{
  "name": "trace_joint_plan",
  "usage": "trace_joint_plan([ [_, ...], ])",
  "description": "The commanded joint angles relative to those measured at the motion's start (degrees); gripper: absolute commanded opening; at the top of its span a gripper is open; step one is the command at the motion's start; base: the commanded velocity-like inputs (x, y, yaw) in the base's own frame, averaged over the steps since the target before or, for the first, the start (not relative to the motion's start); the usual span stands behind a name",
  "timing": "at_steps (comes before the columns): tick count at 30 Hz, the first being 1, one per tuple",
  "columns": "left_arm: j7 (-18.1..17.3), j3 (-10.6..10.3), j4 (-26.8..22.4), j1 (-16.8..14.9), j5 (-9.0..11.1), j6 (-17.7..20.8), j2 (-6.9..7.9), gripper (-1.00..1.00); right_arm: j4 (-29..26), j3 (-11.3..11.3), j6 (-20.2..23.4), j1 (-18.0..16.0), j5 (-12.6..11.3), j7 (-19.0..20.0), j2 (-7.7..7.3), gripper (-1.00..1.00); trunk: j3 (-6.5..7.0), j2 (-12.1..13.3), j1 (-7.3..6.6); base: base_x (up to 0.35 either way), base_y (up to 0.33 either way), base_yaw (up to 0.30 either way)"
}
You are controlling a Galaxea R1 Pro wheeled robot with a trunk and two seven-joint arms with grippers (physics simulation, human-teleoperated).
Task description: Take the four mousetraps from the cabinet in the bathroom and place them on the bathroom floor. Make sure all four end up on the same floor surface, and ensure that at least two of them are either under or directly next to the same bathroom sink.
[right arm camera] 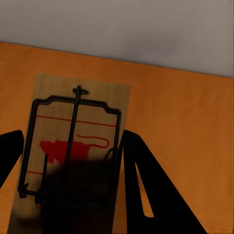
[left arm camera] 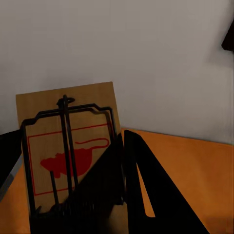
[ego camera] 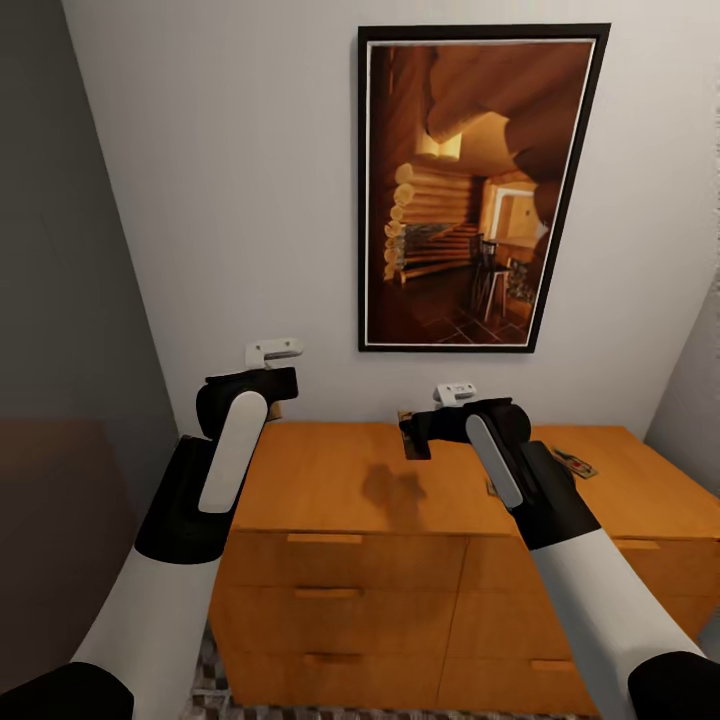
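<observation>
I have one trap (left arm camera: 68, 151) clamped in my left pincer (ego camera: 262, 385) and a second trap (right arm camera: 73, 151) clamped in my right pincer (ego camera: 415, 432), both lifted above the cabinet (ego camera: 340, 480) top. A third trap (ego camera: 573, 461) lies flat near the cabinet's right back corner, and something small peeks out beside my right forearm, possibly the fourth. They look light, stiff and thin, so I judge a grip across the board's edges, away from the wire, safest.

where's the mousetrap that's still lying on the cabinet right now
In the head view, that mousetrap lies flat on the cabinet top, toward its right end, just beyond the right arm.
</observation>
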Motion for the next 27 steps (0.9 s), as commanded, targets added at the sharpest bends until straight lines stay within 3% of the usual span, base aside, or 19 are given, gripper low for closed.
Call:
trace_joint_plan([
  [1,0.89,-0.04,-0.01,-0.07,0.35,0.29,-0.02,-1.00,-0.04,0.12,0.16,-0.05,-0.63,-0.62,-0.09,-1.00,-0.07,-0.05,-0.02,-0.253,0.000,0.000],
  [27,1.82,-0.10,-0.01,-0.06,0.38,0.29,-0.04,-1.00,0.05,0.19,0.16,-0.03,-0.58,-0.62,-0.06,-1.00,-0.07,-0.05,-0.02,-0.222,0.000,0.000],
])
